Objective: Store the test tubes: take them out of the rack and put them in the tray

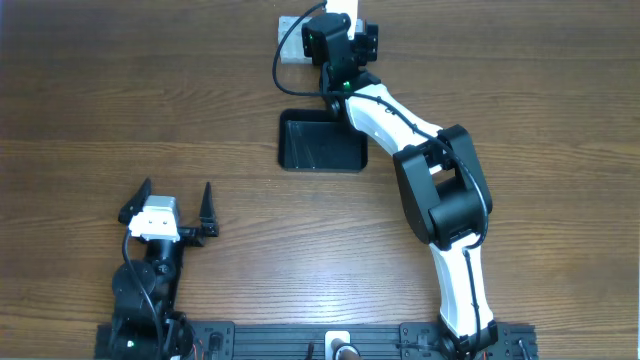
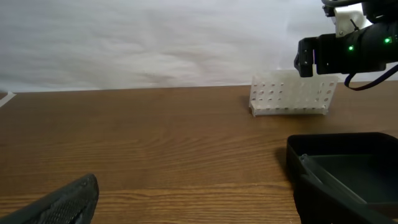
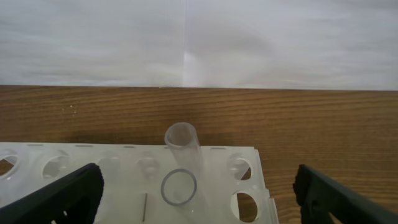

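Observation:
The white test tube rack stands at the table's far edge, also seen as the rack from above and the rack in the left wrist view. One clear tube stands upright in it, and a second tube's rim shows in the nearer row. My right gripper hovers open over the rack, one finger on each side of these tubes. The black tray lies just in front of the rack. What looks like a clear tube lies inside it. My left gripper rests open and holds nothing at the near left.
The right arm stretches from the bottom right across the tray's right side to the rack. A white wall rises behind the table's far edge. Bare wooden table lies to the left of the tray and the rack.

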Robot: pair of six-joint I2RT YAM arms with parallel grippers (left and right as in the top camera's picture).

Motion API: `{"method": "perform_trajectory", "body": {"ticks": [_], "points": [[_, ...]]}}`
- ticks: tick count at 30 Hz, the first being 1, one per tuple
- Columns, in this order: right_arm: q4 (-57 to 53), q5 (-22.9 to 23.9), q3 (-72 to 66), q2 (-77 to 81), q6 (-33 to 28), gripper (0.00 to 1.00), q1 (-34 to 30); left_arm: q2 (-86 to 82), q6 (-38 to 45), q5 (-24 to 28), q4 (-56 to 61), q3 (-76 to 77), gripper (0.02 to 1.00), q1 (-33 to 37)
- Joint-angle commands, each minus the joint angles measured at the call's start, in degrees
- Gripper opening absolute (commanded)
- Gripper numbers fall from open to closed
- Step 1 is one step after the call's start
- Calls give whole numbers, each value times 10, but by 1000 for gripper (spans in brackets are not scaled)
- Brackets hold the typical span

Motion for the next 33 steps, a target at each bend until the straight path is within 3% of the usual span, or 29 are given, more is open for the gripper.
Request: {"method": "perform_trajectory", "body": {"ticks": [1,17,33], "points": [[-4,-5,14,7,-2,904,-8,-3,8,7,0,-3,1000,3],[-10,-5,14,10,-2,641,-15,-3,8,8,0,-3,1000,3],[-1,-14,14,15,-2,474,-16,-3,8,8,0,-3,1000,3]]}}
